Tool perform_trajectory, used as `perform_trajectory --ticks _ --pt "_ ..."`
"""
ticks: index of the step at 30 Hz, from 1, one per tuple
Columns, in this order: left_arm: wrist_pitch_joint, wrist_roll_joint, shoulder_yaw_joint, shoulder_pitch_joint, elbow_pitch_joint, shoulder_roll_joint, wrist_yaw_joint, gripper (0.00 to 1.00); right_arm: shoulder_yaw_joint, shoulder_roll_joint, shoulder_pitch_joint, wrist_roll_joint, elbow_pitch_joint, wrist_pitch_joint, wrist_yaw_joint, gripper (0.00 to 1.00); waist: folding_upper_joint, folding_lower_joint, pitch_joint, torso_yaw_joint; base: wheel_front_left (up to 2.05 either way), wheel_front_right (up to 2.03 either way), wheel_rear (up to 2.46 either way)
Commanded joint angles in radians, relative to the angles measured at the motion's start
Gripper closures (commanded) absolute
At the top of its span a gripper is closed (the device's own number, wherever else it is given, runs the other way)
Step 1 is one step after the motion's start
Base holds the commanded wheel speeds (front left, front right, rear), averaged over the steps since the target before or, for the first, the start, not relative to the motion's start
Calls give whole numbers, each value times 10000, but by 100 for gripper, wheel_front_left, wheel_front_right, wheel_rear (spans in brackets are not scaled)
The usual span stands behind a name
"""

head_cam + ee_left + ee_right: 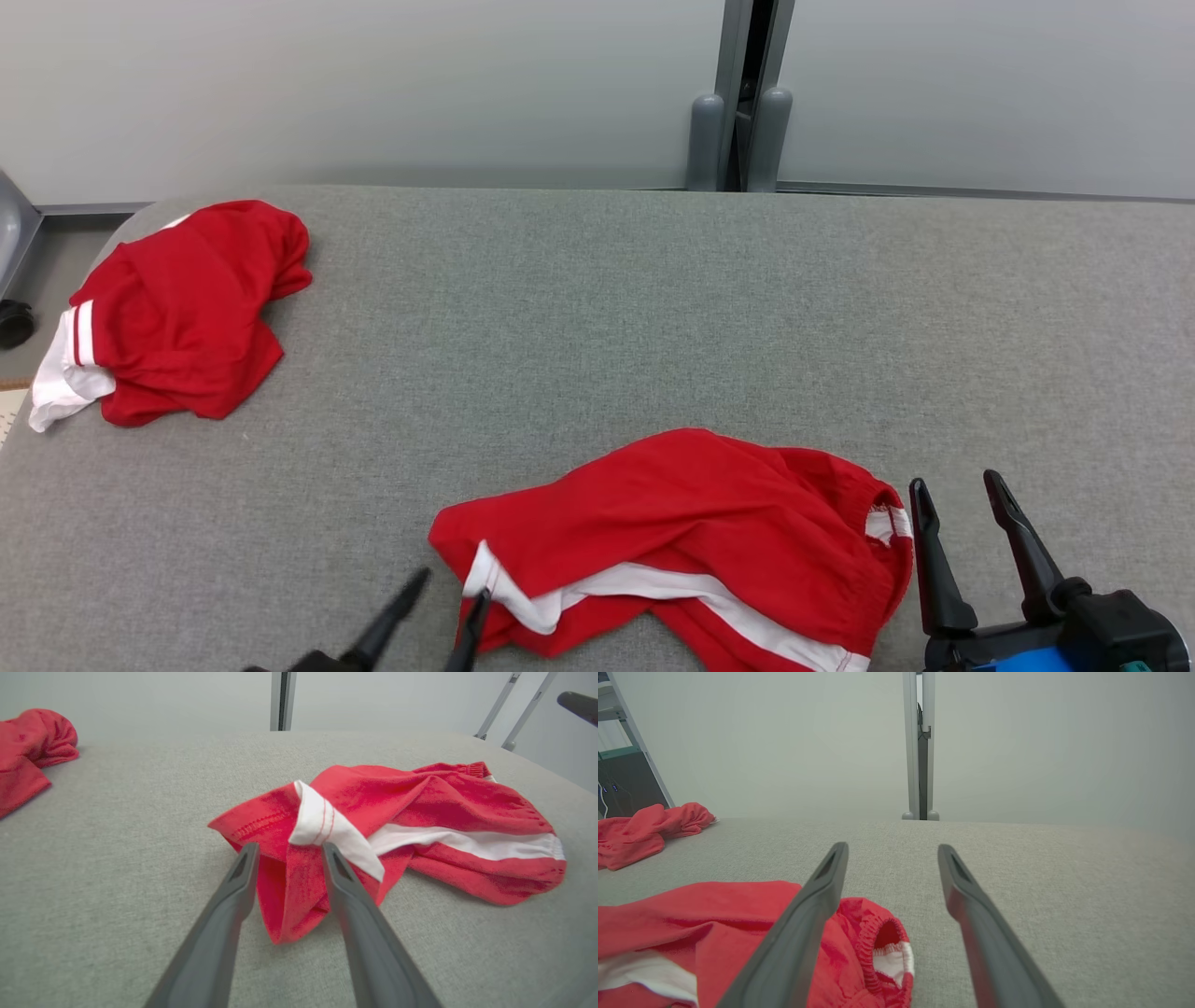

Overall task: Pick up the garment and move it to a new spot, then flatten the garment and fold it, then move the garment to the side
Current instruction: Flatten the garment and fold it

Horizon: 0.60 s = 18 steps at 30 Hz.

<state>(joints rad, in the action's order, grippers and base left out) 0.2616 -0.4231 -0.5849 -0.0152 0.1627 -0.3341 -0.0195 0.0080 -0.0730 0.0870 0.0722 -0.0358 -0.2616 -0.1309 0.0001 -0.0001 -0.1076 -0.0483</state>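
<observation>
Fingers of our left gripper (288, 847) stand apart, astride a loose fold of the red garment (681, 523), which lies at 6 o'clock on the table (597, 308). Our right gripper (957, 485) stands wide and empty at the garment's 3 o'clock. Risk: a shallow pinch that catches one layer would let the cloth slip or bunch when lifted.

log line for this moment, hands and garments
left hand: open, astride hem corner of red shorts | right hand: open, empty, beside waistband | red shorts: crumpled on table | second red garment: far left

At lower left, left pincer (455, 586) with fingers parted; at lower right, right pincer (955, 481) spread wide.
</observation>
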Motion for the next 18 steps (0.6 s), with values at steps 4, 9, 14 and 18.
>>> perform_trajectory --ticks 4,9,14,18 --pt "47 579 1311 278 -1097 -100 -299 0 -6 -96 181 73 -48 -49 3 0 -1 1 141 57 0 0 0" --pt "41 986 2056 -27 -1523 17 -135 0 29 -65 159 57 -85 -49 3 0 -1 1 98 205 0 0 0" --pt "40 1267 2188 -1169 -1098 209 305 0 37 -22 13 35 -190 -49 3 0 -1 1 -18 297 0 0 0" --pt "-4 1416 2049 -2375 -321 288 676 0 92 -18 -98 -18 -323 -49 3 0 -1 1 -116 442 0 0 0"
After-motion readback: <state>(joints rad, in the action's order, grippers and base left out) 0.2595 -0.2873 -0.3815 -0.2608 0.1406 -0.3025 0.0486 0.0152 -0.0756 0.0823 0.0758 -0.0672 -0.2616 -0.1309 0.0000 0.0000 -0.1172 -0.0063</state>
